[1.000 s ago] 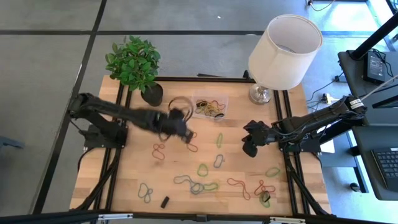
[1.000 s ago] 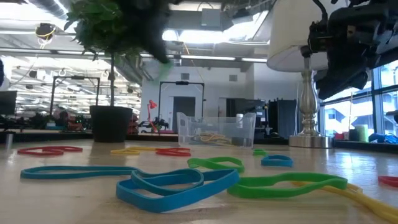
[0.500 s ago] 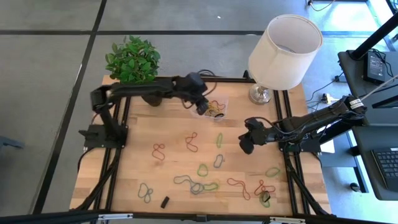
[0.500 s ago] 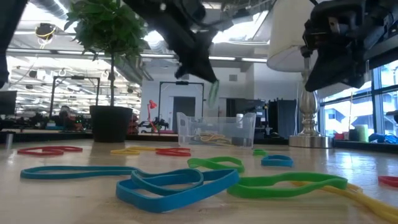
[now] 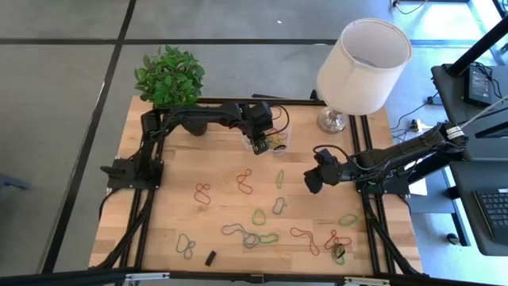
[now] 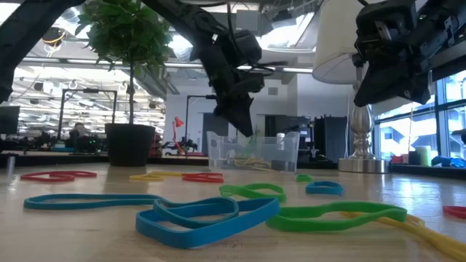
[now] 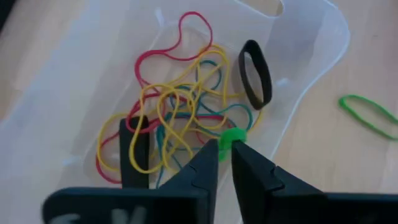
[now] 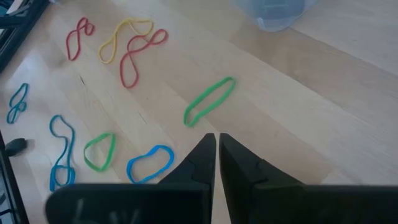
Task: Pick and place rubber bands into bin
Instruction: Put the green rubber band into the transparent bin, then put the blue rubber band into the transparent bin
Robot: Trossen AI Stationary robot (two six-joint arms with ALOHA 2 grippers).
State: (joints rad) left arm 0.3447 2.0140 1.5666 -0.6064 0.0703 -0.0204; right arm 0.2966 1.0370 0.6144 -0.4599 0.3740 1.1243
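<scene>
- I have the left gripper (image 7: 225,149) over the bin (image 7: 311,56), fingers open only a crack, with a green rubber band (image 7: 231,137) bunched right at their tips; I cannot tell whether it is still pinched.
- Beyond those tips the bin holds a tangle of yellow, red and teal bands (image 7: 174,112) plus 2 black loops (image 7: 255,73).
- On the wood just outside the bin wall lies another green band (image 7: 367,115).
- My right gripper (image 8: 216,146) hangs above the table to the bin's right, fingers nearly together, nothing between them.
- Ahead of its tips lies a long green band (image 8: 210,99); beside them, a blue loop (image 8: 149,163) and a small green loop (image 8: 99,151).
- The plant pot (image 5: 193,121) and the lamp (image 5: 361,63) flank the bin; neither blocks the fingers.
- A small black block (image 5: 210,257) sits at the near table edge.
</scene>
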